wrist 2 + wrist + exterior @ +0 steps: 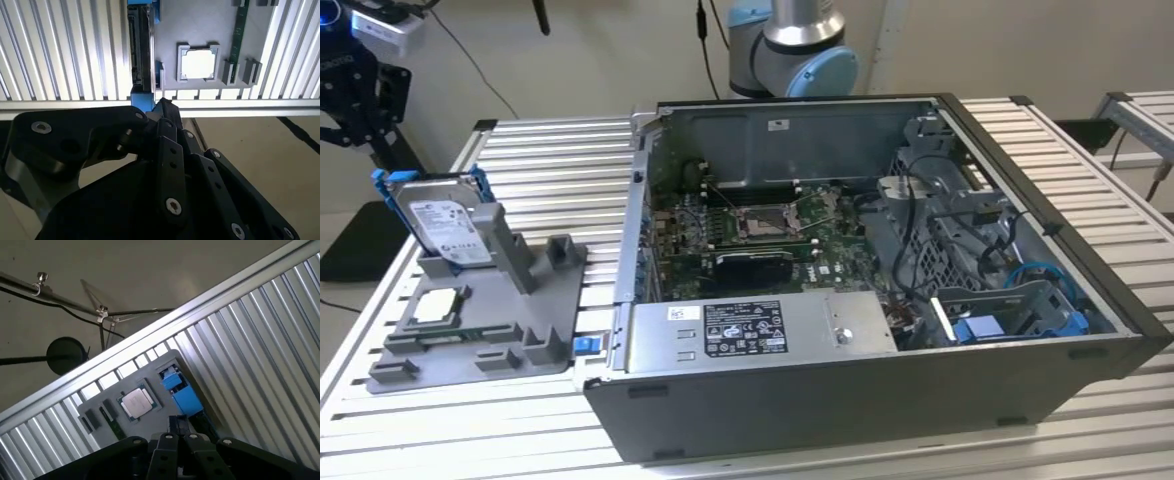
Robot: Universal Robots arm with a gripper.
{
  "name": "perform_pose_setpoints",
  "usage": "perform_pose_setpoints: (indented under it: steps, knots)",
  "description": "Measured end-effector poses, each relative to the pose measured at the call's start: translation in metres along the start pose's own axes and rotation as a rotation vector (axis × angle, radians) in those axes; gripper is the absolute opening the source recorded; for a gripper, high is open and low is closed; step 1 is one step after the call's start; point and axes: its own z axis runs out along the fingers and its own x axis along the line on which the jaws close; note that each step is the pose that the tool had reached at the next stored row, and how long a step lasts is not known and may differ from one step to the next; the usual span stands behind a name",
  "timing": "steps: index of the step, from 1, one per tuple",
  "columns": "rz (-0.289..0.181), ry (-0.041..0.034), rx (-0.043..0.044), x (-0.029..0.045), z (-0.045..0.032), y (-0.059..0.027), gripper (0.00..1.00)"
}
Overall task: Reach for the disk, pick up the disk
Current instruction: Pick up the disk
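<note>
The disk (447,220) stands upright on its edge in a grey holder (520,310) at the exterior view's left. It is silver with a white label and a blue bracket. My black gripper (367,135) hangs above and to the left of it, off the table's edge, clear of the disk. In the second wrist view the disk (141,50) shows edge-on just beyond my gripper (164,106). In the first wrist view its blue bracket (186,400) sits right past my gripper (178,422), whose fingers look shut with nothing between them.
A square processor chip (438,305) lies in the grey holder beside the disk, with a memory stick (239,35) near it. An open computer case (854,300) takes up the slatted table's (560,160) middle and right. The arm's base (794,50) stands behind it.
</note>
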Motion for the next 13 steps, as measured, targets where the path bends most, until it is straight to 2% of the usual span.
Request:
perform_pose_setpoints:
  steps: [5,13]
  knots:
    - [-0.015,-0.0002,0.0006,0.0000,0.0000,0.0000,0.00]
    - [-0.109,-0.0014,0.0045,0.0000,0.0000,0.0000,0.00]
